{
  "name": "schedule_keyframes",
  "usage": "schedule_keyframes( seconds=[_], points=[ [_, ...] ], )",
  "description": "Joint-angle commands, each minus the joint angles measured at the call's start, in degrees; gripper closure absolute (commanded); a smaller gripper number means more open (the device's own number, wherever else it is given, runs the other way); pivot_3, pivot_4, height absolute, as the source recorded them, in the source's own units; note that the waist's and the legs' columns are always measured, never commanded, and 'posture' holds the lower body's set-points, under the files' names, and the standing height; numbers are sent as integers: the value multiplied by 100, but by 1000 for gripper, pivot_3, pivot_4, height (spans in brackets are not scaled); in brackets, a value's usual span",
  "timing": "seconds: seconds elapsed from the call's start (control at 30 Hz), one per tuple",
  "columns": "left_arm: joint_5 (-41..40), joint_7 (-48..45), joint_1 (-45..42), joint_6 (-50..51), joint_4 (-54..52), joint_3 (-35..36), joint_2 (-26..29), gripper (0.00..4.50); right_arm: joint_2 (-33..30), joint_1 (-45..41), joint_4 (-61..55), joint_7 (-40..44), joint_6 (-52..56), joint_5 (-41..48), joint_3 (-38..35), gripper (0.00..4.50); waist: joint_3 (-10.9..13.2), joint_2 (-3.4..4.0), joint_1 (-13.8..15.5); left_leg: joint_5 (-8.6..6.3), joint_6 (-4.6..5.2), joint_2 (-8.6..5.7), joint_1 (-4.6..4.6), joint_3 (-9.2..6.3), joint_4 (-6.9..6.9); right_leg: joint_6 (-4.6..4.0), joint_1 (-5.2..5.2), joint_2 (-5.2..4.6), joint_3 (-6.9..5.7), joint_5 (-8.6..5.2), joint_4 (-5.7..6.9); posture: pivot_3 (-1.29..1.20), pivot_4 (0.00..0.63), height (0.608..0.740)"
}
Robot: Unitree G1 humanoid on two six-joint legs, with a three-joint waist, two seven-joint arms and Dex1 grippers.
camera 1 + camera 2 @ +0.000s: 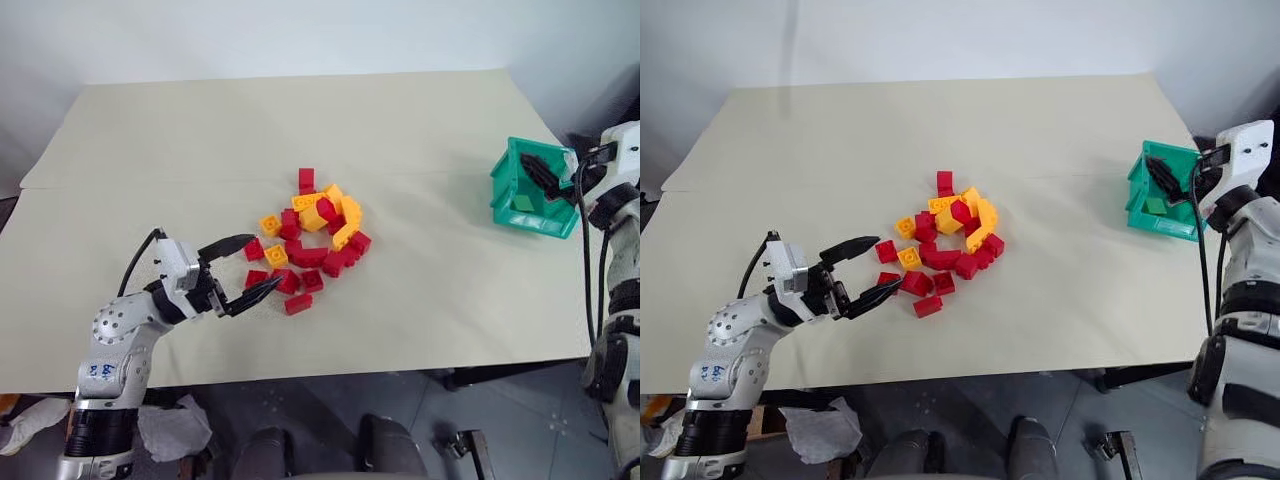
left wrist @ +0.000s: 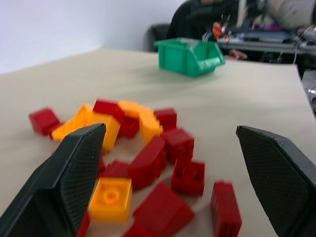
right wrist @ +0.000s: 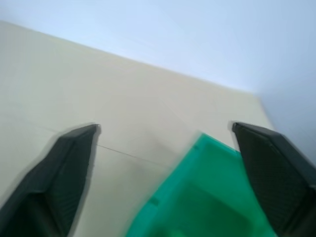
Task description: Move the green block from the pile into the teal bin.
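Green block (image 1: 1155, 206) lies inside the teal bin (image 1: 1140, 195), on its floor, seen thru the open top in the head views; it's free, nothing gripping it. Bin sits near the table's (image 1: 200, 150) right edge, well apart from the pile (image 1: 312, 243).

R gripper (image 1: 545, 176) hangs over the bin opening, fingers spread wide w/ nothing between them; in the R wrist view both black fingers (image 3: 59, 173) stand far apart w/ the bin's teal wall below and between them.

L gripper (image 1: 243, 268) is low over the table, just beside the pile's near-left edge, pointing toward it. Jaws apart, empty. L wrist view: 2 fingers (image 2: 69, 182) wide apart, red and yellow-orange bricks scattered ahead of them, bin further back across the table.

Pile sits mid-table: mostly red bricks, a cluster of yellow-orange ones toward its centre, 1 red brick (image 1: 306, 180) at the far end, a few red strays on the near side.
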Motion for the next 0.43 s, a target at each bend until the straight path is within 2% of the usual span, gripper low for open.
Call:
schedule_keyframes(
  seconds=[0.03,0.13,0.23,0.33,0.43],
  points=[
    [133,41,267,-181,77,393,276,0,67,979,-1972,1021,413,864,106,25,0,0,17,0,0,1,0,-3,-2,0,0,1,-3,0,0,0,150,740],
    [208,-3,543,-261,125,639,531,0,130,2191,-3444,1241,1078,1441,163,25,1,1,61,-1,0,-2,-1,-1,8,0,3,-1,0,0,-1,0,150,740],
    [250,20,757,-346,198,848,703,0,140,3297,-4389,1498,1098,1532,304,25,1,1,193,-3,-1,0,2,-6,10,0,8,0,-3,0,-2,0,150,740],
    [326,106,900,-492,281,1036,754,0,327,4137,-4771,1477,1003,1534,316,25,0,-1,266,-4,1,-4,3,-3,15,0,13,-1,2,0,-9,0,150,740],
    [386,128,982,-675,312,1114,728,0,493,4450,-4798,1360,799,1427,294,25,0,-1,278,-4,2,-6,8,9,22,-2,14,-1,14,1,-8,0,150,740]
  ],
)
